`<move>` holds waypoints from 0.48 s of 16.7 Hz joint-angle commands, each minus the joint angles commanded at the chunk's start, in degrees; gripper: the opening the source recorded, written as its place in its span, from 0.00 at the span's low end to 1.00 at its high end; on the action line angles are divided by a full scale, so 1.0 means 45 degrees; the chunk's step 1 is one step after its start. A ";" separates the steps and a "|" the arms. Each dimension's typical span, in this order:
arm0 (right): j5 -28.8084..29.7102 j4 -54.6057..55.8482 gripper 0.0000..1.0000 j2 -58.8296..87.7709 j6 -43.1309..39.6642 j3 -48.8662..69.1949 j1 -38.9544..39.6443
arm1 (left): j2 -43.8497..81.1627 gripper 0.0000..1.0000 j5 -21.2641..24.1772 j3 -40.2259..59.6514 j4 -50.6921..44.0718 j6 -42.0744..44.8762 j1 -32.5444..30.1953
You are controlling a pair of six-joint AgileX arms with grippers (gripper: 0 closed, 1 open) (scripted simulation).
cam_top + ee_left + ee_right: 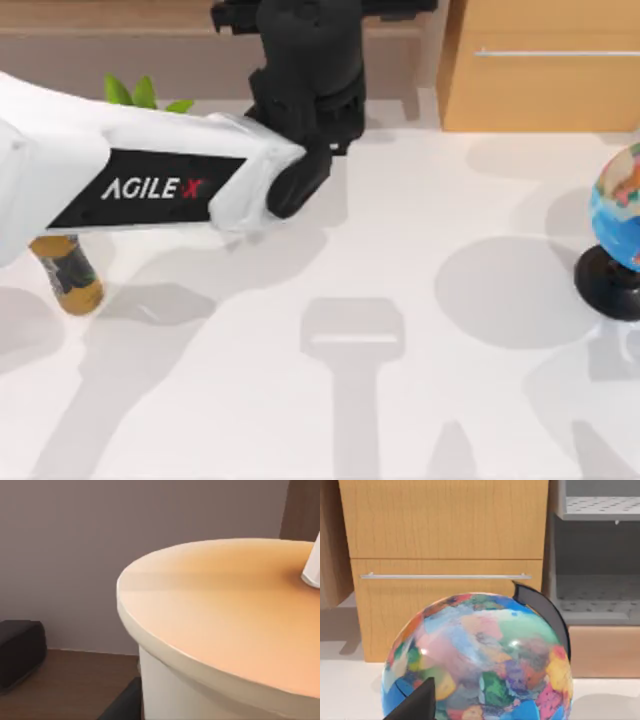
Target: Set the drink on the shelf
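Left gripper (pixel 300 60) carries the drink (pixel 225 625) over the shelf (pixel 65 680), finger state indeterminable; lowering and release appear to remain.

From above, the left arm (pixel 150 185) hides the drink and the top of the amber bottle (pixel 68 272), and its wrist covers part of the shelf (pixel 120 22) at the far edge. The green leaves (pixel 142 94) poke out from behind the arm. The globe (pixel 618 235) is cut off at the right edge. In the left wrist view, the drink (pixel 220 625) is cropped, its straw (pixel 312 567) barely entering. The left gripper's fingers are mostly hidden.
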 joint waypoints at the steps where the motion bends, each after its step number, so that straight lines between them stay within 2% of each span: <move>1: 0.0000 0.0000 1.00 0.0000 0.0000 0.0000 0.0000 | -0.0336 0.00 0.0323 -0.0019 -0.0485 0.0001 0.0414; 8: 0.0000 0.0000 1.00 0.0000 0.0000 0.0000 0.0000 | -0.1858 0.00 0.2543 -0.0048 -0.3679 -0.0063 0.3122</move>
